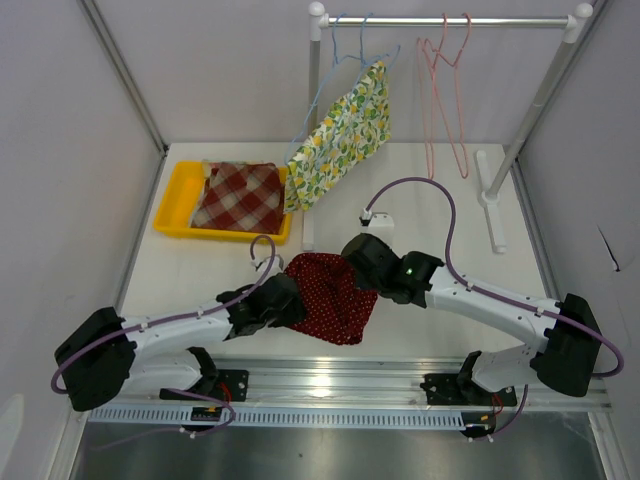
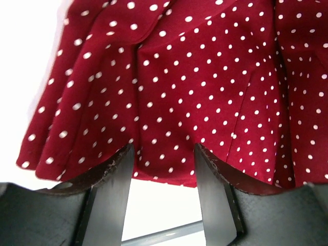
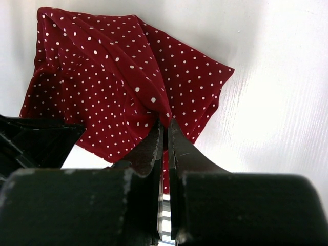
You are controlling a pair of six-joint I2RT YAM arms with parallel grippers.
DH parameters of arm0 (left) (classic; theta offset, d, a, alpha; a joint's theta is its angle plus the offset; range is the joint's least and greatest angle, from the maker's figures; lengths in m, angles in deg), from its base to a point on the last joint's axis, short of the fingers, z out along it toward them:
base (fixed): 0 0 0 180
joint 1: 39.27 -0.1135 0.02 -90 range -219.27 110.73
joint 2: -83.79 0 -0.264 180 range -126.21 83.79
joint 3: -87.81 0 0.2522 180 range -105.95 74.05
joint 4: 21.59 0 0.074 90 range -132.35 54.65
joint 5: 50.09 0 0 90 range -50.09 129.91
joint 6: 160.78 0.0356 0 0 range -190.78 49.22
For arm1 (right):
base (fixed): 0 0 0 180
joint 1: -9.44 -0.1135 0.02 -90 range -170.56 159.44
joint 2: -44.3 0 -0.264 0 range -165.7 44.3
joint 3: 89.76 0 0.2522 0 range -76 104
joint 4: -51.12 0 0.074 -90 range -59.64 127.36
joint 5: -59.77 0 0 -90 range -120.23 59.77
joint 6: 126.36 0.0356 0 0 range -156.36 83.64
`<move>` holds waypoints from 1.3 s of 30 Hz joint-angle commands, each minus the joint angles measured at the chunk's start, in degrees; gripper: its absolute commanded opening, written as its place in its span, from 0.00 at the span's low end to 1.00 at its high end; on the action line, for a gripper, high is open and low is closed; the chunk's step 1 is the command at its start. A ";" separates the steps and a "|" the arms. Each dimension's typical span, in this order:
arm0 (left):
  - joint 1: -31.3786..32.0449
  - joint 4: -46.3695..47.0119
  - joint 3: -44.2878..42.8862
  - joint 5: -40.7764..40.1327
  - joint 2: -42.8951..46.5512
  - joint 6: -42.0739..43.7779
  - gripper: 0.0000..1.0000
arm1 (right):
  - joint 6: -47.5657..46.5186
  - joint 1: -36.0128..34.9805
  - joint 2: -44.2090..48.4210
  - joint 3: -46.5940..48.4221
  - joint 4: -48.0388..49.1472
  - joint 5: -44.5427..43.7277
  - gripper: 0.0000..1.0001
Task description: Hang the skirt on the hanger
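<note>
The right gripper (image 3: 165, 123) is clamped tight on a raised fold of the dark red, white-dotted skirt (image 3: 102, 77) — its two fingers are pressed almost together, with the cloth pinched between their tips. From that pinch the skirt spreads away ahead of the gripper and off to its left, lying rumpled on the white table (image 3: 271, 77).

On the skirt's other side, the left gripper (image 2: 164, 151) has its jaws spread apart. The scalloped hem lies right at its fingertips, and a strip of table shows in the gap between them. I cannot tell whether the cloth touches the tips. The skirt lies between the two grippers, toward the front of the table.

Farther out beyond the left gripper, a yellow tray (image 1: 172, 205) holds a folded red plaid cloth (image 1: 240, 195). At the back, past the right gripper, a rail (image 1: 500, 20) carries a blue hanger (image 1: 345, 45) with a yellow floral garment (image 1: 345, 135) draped on it — and, further right, pink hangers (image 1: 445, 60).
</note>
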 commanded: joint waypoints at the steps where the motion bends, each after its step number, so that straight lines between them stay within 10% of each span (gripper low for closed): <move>1: 0.36 3.81 -2.13 1.39 -2.52 1.94 0.54 | -0.14 0.17 1.65 -0.21 1.24 -1.11 0.00; 6: 0.36 5.66 -2.66 2.28 -5.17 1.85 0.47 | -0.05 0.43 2.09 -0.47 0.98 -1.20 0.00; 15: 0.36 1.62 -4.68 1.31 0.54 3.69 0.00 | -0.32 1.57 4.28 -0.48 -0.34 -1.37 0.00; 39: -0.08 -23.69 -50.01 -9.94 16.45 15.82 0.00 | -7.17 13.53 25.47 23.15 -14.13 -2.33 0.00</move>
